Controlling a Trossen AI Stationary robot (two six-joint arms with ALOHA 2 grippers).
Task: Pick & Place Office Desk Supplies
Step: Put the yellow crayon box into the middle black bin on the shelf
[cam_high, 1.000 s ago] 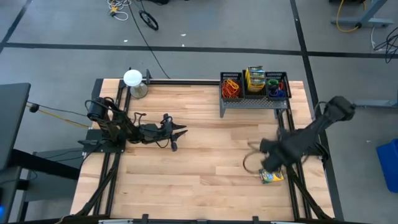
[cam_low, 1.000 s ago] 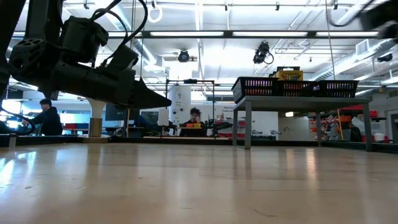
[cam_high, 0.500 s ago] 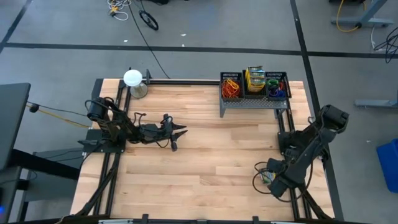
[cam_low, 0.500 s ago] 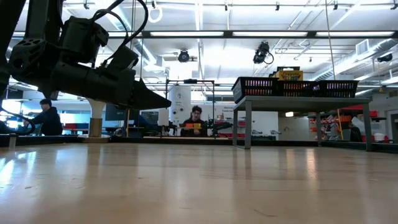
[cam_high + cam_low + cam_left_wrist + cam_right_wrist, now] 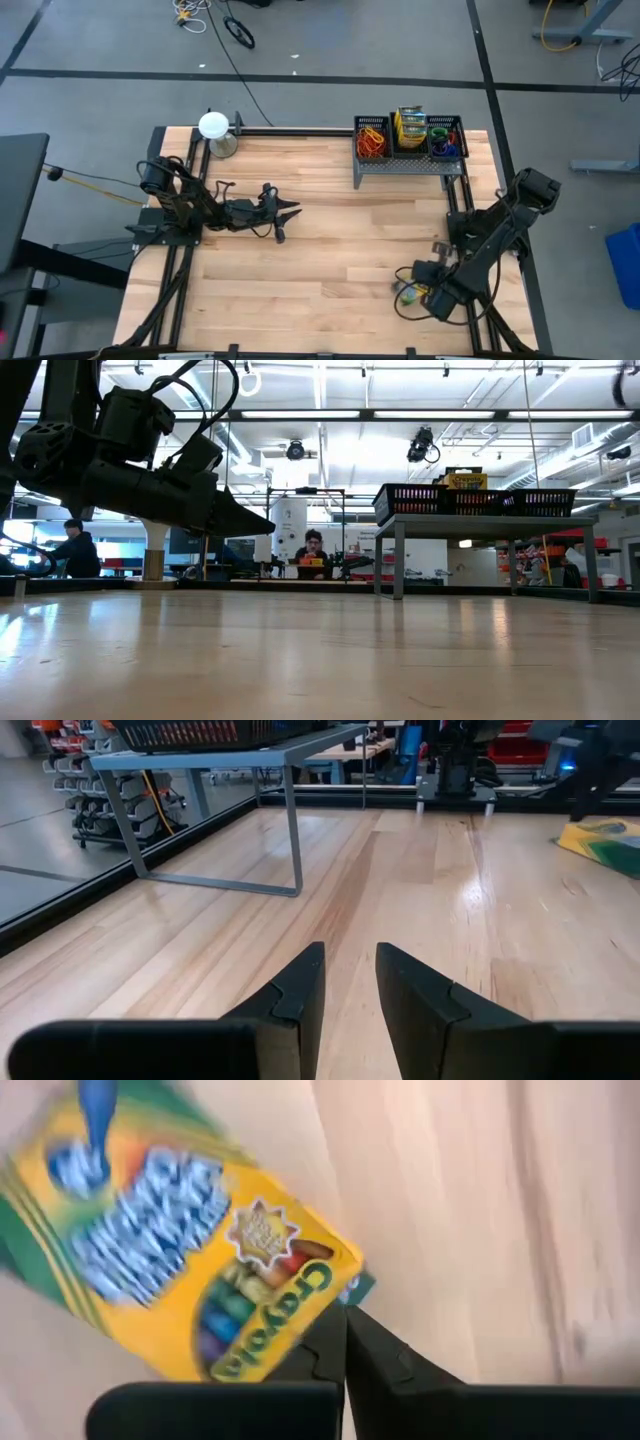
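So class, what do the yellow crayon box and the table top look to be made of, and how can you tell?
Yellow-and-green crayon box: probably thin printed cardboard, slightly glossy, with flat faces and folded edges. Pale table top: wood planks, judging by grain lines and seams; shiny reflections suggest varnish.

1. We see a grey floor (image 5: 330, 40) crossed by dark lines around the wooden worktop (image 5: 330, 250).
2. Long ceiling lights (image 5: 300, 415) glow above distant benches (image 5: 300, 575).
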